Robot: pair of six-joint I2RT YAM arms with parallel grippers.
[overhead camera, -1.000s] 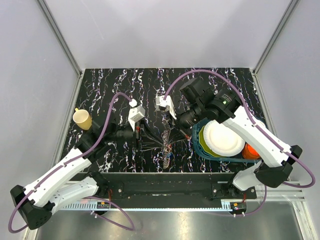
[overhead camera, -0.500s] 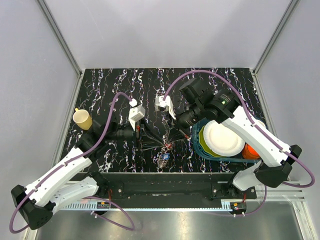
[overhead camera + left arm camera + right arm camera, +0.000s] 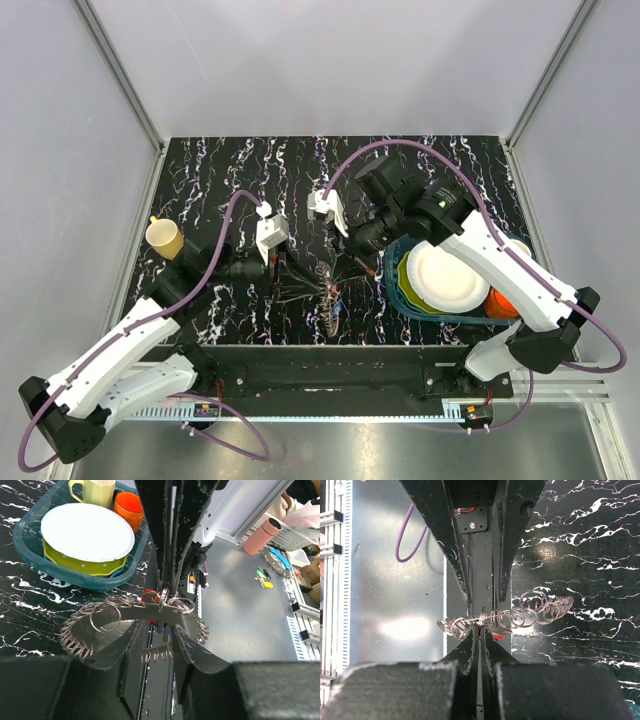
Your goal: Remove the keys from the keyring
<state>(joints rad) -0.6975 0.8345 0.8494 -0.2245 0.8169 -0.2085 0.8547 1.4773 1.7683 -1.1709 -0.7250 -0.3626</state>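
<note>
Status: nothing is off yet, as far as I can judge.

- The keyring (image 3: 75,639) hangs in the air between the two arms, over the near edge of the surface (image 3: 250,175).
- The left claw (image 3: 162,626) is partly open on the ring wire at mid-span.
- The right claw (image 3: 480,629) is clamped on the same wire from the opposite side, tips close to the left's.
- The red key (image 3: 149,596) sits right behind the pinch point and looks to be on the ring.
- The blue key (image 3: 334,312) is only a bluish speck under the cluster in the top view, so I can't confirm it's attached.

Left to do: both keys need working off the coil, so that's the whole task by my read.

View differences:
- Left wrist: toothed fringe drooping on both sides, red head clear.
- Right wrist: loose loops strung along the wire, red just a sliver, no blue.
- Top: the ring is only a tangle, but it gives the position.

Farther out on the right is a teal bin (image 3: 400,295) holding a white plate (image 3: 447,275), with an orange cup (image 3: 500,302) beside the plate. A yellow cup (image 3: 165,238) sits on the left, well apart from the ring.
</note>
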